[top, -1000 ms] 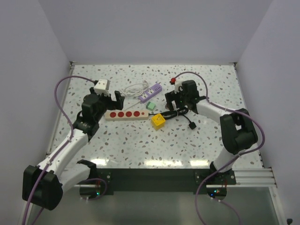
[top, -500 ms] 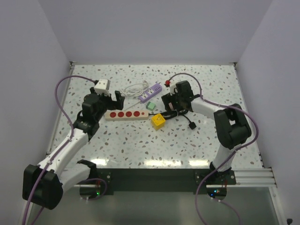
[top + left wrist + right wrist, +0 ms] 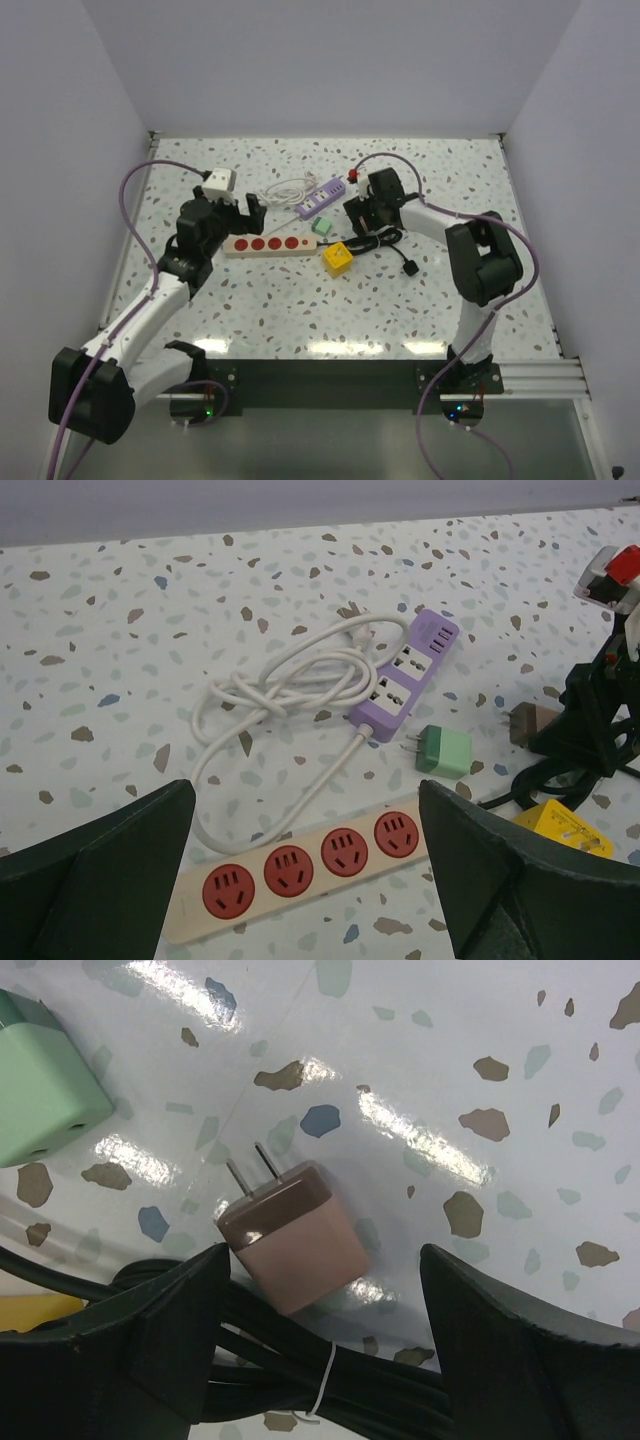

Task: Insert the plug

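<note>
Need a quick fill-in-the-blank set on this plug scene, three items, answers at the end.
The beige power strip has ___ red sockets. The cord coiled beside the purple power strip is ___. The brown plug lying between the fingers of the right gripper has ___ prongs. Missing words: four; white; two.

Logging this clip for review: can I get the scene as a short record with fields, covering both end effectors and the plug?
Left end effector: open, empty, near the beige power strip
Right end effector: open, fingers either side of the brown plug
Plug state: lying on the table, two prongs showing, not inserted
Nearby: green adapter, purple power strip, yellow block, black cable
</note>
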